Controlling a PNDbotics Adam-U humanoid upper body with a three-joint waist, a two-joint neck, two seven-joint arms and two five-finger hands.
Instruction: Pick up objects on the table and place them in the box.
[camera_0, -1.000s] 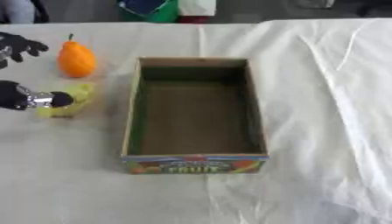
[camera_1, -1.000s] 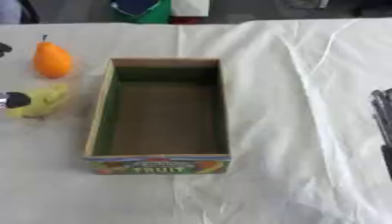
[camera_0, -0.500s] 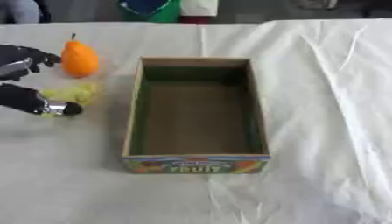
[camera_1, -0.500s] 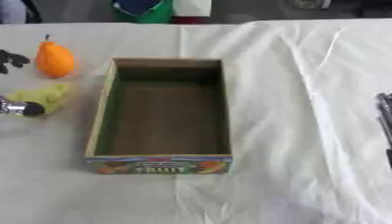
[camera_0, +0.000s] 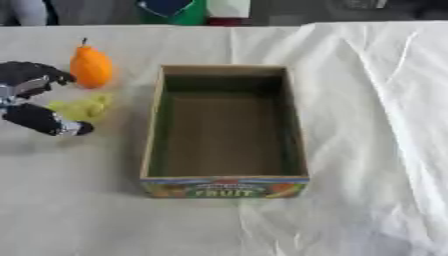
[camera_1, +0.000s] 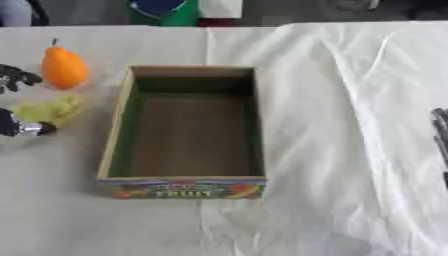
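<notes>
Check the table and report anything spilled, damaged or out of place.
Nothing stands out. The box sits upright and empty; the orange fruit and the yellow object lie intact left of it, beside the left hand. The white cloth is only creased.

A matt white cloth (camera_0: 367, 100), creased into soft folds, covers the tabletop. The open rectangular brown cardboard box (camera_0: 226, 172) has dull, papery walls — only its printed front panel with coloured fruit pictures looks slightly glossy. The smooth orange pear-shaped fruit (camera_0: 91, 66) has a plastic-like sheen, while the pale yellow-green lumpy object (camera_0: 80, 107) looks rough and matt. The left robot hand (camera_0: 35, 100) is black with a silvery metal fingertip.
</notes>
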